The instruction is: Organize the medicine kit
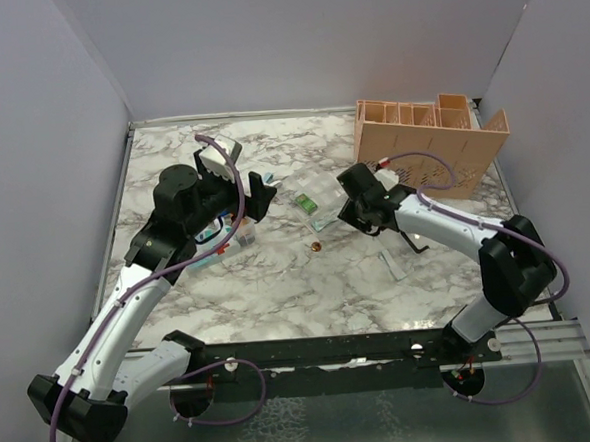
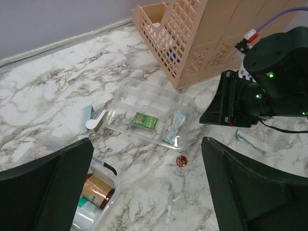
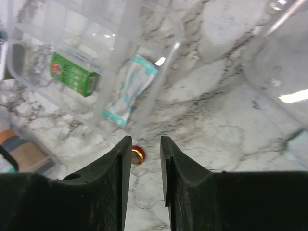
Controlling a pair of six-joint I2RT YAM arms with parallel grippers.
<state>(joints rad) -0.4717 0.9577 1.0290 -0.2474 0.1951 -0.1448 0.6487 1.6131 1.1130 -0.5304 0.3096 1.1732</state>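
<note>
Progress looked partial: the medicine kit [image 2: 109, 179] sat at the lower left of the left wrist view. It appeared open, with a brown roll [image 2: 97, 188] and a few other pieces already inside. A clear compartment tray [image 2: 144, 102] lay apart from it on the marble near the middle of that frame. The tray held only 2 items, a green box [image 2: 145, 121] and a teal sachet [image 2: 174, 127], in neighbouring compartments. 3 things lay loose on the table: a copper-coloured round piece [image 2: 182, 161] just below the tray, a blue and white piece [image 2: 94, 119] at its left edge, and a pale packet [image 2: 250, 141] toward the right. The peach organizer [image 2: 192, 43] stood at the top. By my judgement, most of the gathering and the closing of the kit remained. The right gripper [image 3: 146, 139] had its fingers only narrowly parted with nothing between them, and the round piece showed just past 1 fingertip; contact could not be told. The left gripper [image 2: 147, 142] was spread wide and empty above the marble.
</note>
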